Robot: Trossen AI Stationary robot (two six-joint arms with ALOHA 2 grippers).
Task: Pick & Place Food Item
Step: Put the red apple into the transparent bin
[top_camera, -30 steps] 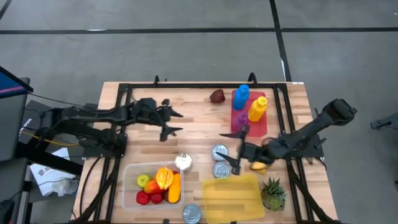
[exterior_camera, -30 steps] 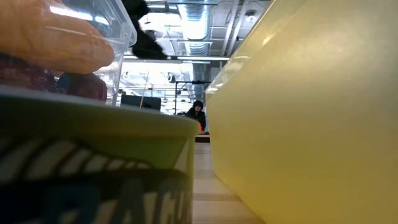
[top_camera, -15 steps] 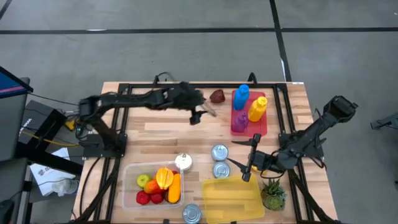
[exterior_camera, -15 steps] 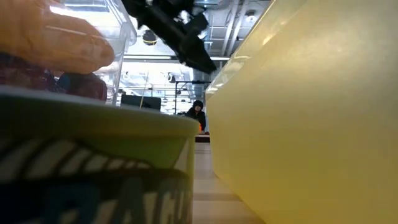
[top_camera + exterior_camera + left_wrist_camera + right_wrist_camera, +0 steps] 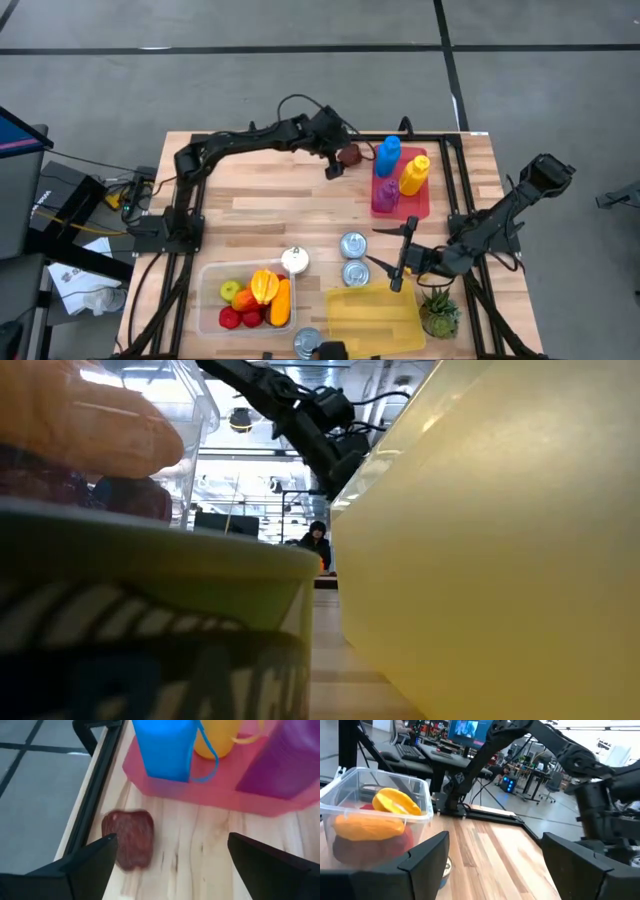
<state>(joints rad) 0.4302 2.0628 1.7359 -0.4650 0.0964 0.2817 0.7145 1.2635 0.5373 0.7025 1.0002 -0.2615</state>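
The food item is a dark red lump [image 5: 349,155] lying on the wooden table by its far edge, just left of the pink tray [image 5: 419,199]. My left gripper [image 5: 336,163] hovers beside it, open. In the left wrist view the lump [image 5: 129,839] sits close to one finger, inside the gap [image 5: 172,840], and touches neither finger. My right gripper [image 5: 378,246] is open and holds nothing; it hangs near two cans [image 5: 352,245] at the table's right near side. Its wrist view [image 5: 495,840] looks across the table at the clear bin [image 5: 380,815].
The pink tray holds a blue bottle [image 5: 388,152], a yellow one [image 5: 414,174] and a purple one [image 5: 386,194]. A clear bin of fruit [image 5: 245,295], a yellow tub [image 5: 372,318], a third can [image 5: 308,343], a white-lidded jar [image 5: 294,260] and a small plant [image 5: 438,310] line the near side.
My left arm has swung from the table's left middle toward the far edge and to the right, ending beside the dark red lump. My right gripper moved a little toward the near edge early in the second, then stayed still.
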